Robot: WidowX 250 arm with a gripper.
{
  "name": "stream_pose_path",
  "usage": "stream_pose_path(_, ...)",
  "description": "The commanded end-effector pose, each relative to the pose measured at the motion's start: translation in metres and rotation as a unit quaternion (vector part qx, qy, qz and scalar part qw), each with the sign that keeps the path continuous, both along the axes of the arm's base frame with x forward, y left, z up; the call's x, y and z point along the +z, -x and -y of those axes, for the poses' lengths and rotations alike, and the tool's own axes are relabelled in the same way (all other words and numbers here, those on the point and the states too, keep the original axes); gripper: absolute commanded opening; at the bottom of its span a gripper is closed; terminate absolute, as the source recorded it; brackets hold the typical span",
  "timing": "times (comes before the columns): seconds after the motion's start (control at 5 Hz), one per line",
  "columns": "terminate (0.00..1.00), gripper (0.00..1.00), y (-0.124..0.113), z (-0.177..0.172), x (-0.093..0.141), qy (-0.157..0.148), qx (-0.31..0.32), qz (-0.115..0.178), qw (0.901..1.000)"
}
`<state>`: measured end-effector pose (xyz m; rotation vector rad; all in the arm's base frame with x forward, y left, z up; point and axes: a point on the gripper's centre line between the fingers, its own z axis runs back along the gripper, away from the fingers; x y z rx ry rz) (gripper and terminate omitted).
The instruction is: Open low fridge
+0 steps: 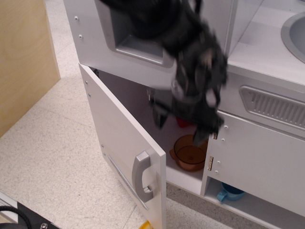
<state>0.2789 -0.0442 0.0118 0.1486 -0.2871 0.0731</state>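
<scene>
The low fridge door [121, 138] is a flat white panel that stands only partly open, about halfway. Its curved silver handle [141, 175] and thin silver strip [120, 174] face outward. Behind it is the white compartment [143, 102]. My gripper [181, 128] is black and motion-blurred. It hangs in front of the compartment's right side, clear of the door and handle. Its jaws look spread apart with nothing between them. My arm crosses down from the upper left over the dispenser panel.
An orange bowl [190, 153] sits inside the compartment, and a red object [182, 123] behind the gripper is mostly hidden. Above is the recessed grey dispenser [138, 36]. To the right are a hinged white cabinet door [259, 160], a blue cup [228, 193] and a sink [293, 28]. A wooden panel [24, 57] stands at the left.
</scene>
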Motion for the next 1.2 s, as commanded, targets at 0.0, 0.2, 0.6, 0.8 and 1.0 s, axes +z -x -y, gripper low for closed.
stream_pose_path(0.0,0.0,1.0,0.001,-0.021,-0.006,0.025,0.029,0.009,0.9992)
stream_pose_path(0.2,0.0,1.0,0.011,-0.046,-0.014,0.037,0.049,-0.036,0.9974)
stream_pose_path(0.6,0.0,1.0,0.036,-0.091,-0.024,0.012,0.034,-0.05,0.9981)
stream_pose_path(0.8,0.0,1.0,0.048,-0.117,-0.028,-0.01,0.021,-0.05,0.9985)
stream_pose_path(1.0,0.0,1.0,0.055,-0.147,-0.028,-0.021,0.023,-0.05,0.9982)
